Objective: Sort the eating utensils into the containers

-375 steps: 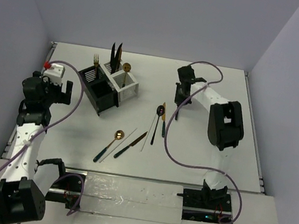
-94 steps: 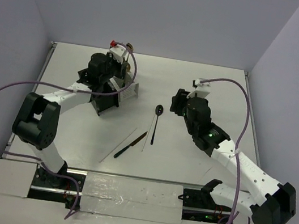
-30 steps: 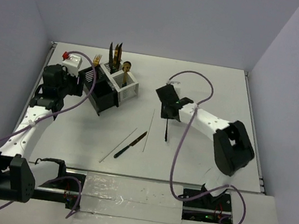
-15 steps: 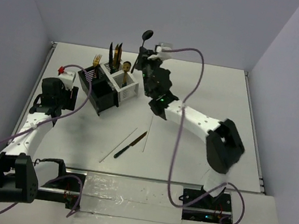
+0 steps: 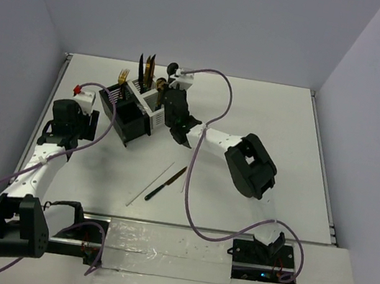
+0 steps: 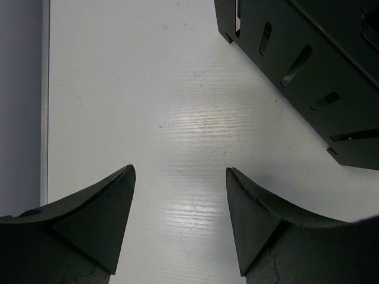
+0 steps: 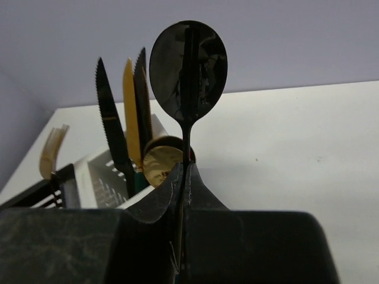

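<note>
While my left end effector hangs wide open and empty over bare worktop, just beside the black caddy, I judge the step in hand belongs to the right arm: delivering a black spoon to the white caddy. My right end effector is pinched narrow on the spoon's stem, bowl up, near the knives standing there. Next I'd centre it over the opening, lower handle-first, then release. A knife and chopsticks lie on the worktop, unsorted.

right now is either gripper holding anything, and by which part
The right gripper pinches the black spoon by its handle, just below the bowl. The left gripper is open, empty.
</note>
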### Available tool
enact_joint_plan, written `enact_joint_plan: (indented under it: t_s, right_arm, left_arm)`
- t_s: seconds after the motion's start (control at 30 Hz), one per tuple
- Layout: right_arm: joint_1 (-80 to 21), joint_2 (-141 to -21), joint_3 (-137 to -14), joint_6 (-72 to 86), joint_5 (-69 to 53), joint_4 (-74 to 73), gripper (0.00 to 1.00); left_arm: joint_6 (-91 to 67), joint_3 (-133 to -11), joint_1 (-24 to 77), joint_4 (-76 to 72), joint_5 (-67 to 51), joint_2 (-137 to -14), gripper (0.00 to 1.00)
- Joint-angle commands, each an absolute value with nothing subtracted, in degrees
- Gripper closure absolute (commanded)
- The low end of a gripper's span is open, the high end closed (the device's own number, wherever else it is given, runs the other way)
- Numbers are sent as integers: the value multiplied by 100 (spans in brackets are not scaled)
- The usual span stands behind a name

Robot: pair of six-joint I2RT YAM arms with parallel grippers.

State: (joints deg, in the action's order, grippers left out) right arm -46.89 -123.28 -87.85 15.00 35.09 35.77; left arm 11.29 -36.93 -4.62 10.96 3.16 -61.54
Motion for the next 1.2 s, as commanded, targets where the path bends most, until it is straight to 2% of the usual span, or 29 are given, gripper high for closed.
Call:
enact_joint_plan:
  t_s: [0.0,0.03,0.1,0.13,0.2,0.27,0.43,0.5,0.6,0.63,0.7,0.73,0.77,0.83,0.87,0.93,1.03,1.07,1.17]
  right_arm:
    - [-4755,-12357,-9237,2020,3508,3298,100]
    - [-4746,-12340,-9220,2074,3420,3244,100]
    - [-4755,-12191,-9062,2214,3227,3208,84]
    - [-4755,-12034,-8983,2232,3165,3234,68]
    - [-4764,-11840,-8782,2233,3033,3200,55]
    - [-4781,-11471,-8658,2215,3015,3059,50]
    - [-4790,-10199,-7938,2285,2630,2225,46]
    - [-4781,-9767,-7455,2198,2436,1909,46]
    - [-4755,-8932,-6848,2057,2303,1268,45]
    - [-4729,-8521,-6681,2057,2346,1092,44]
    - [-4571,-7923,-6207,2135,2417,618,44]
    - [-4483,-7736,-6031,2205,2434,485,44]
    - [-4265,-7534,-5699,2371,2408,275,44]
    - [-4018,-6963,-5163,2522,2364,132,44]
    - [-3790,-6761,-4985,2636,2408,80,44]
    - [-3648,-6242,-4529,2689,2513,70,44]
    - [-3525,-5705,-4141,2663,2724,26,44]
    - [-3524,-5600,-4087,2620,2751,26,44]
    - [-3507,-5353,-3946,2549,2821,-184,44]
  left_arm:
    - [1178,-3744,-501,923,272,-6056,28]
    - [1178,-3735,-510,923,281,-6047,28]
    - [1178,-3744,-510,932,281,-6021,28]
    - [1178,-3753,-510,949,281,-6003,28]
    - [1178,-3753,-510,967,264,-5977,28]
    - [1178,-3779,-518,993,255,-5959,28]
    - [1265,-3911,-519,1221,27,-5880,29]
    - [1441,-4226,-527,1808,-428,-5836,30]
    - [1879,-4815,-510,2924,-2034,-5809,33]
    - [2029,-4956,-501,3214,-2996,-5810,33]
    - [2390,-5413,-248,3962,-3584,-5853,34]
    - [2399,-5649,-72,4086,-3551,-5880,34]
    - [2286,-5730,669,4139,-3342,-5958,34]
    - [2084,-5818,1542,4184,-2476,-6081,33]
    - [2057,-5827,2434,4201,-2261,-6265,32]
    - [2022,-5871,3543,4341,-1901,-6633,29]
    - [1978,-5862,4583,4377,-1574,-7065,26]
    - [1951,-5845,4762,4316,-1364,-7354,23]
    - [1820,-5810,5272,4061,-1169,-7979,23]
